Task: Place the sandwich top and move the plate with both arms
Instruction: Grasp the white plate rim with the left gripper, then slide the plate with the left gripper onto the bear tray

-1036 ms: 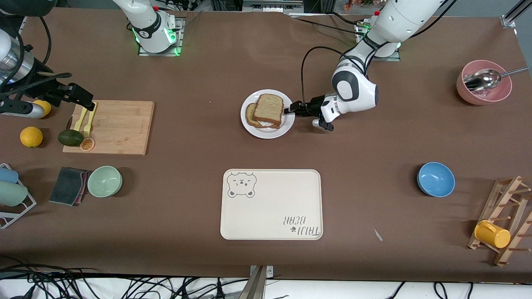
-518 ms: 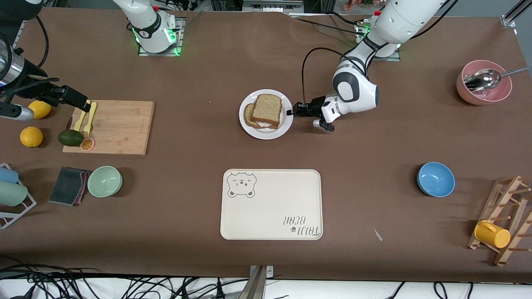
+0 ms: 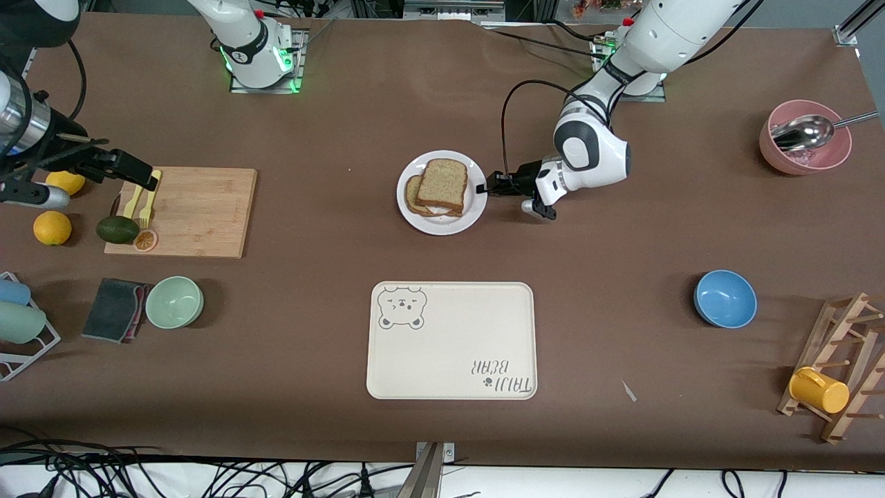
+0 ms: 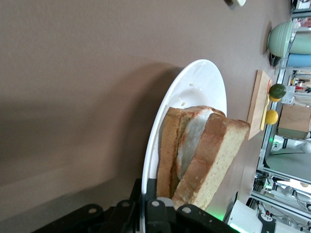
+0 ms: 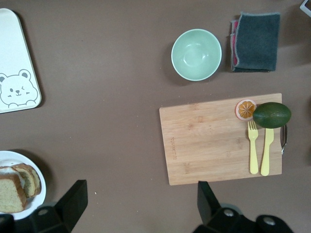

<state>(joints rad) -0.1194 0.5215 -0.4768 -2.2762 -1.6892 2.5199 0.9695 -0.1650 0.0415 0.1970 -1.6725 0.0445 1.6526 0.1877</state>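
Observation:
The white plate [image 3: 437,224] sits mid-table and carries stacked bread. The sandwich top [image 3: 442,184], a plain speckled slice, lies on the lower slices, offset toward the left arm's end. My left gripper [image 3: 485,187] is shut on the plate's rim at the side toward the left arm's end. In the left wrist view, its fingers [image 4: 165,206] clamp the plate [image 4: 199,82] edge, with the sandwich top [image 4: 218,155] just past them. My right gripper [image 3: 135,170] hangs open and empty over the cutting board's edge. In the right wrist view, the right gripper [image 5: 141,201] holds nothing and the plate [image 5: 41,184] shows at a corner.
A wooden cutting board [image 3: 193,211] holds a yellow fork, a yellow knife, an avocado [image 3: 117,229] and an orange slice. Nearer the camera are a green bowl [image 3: 174,301], a cream bear-print tray [image 3: 453,340] and a blue bowl [image 3: 724,299]. A pink bowl [image 3: 805,149] and mug rack [image 3: 840,366] stand at the left arm's end.
My left gripper has shut on the plate's rim, and the plate has shifted slightly toward the right arm's end. The right gripper has drifted a little over the board's edge.

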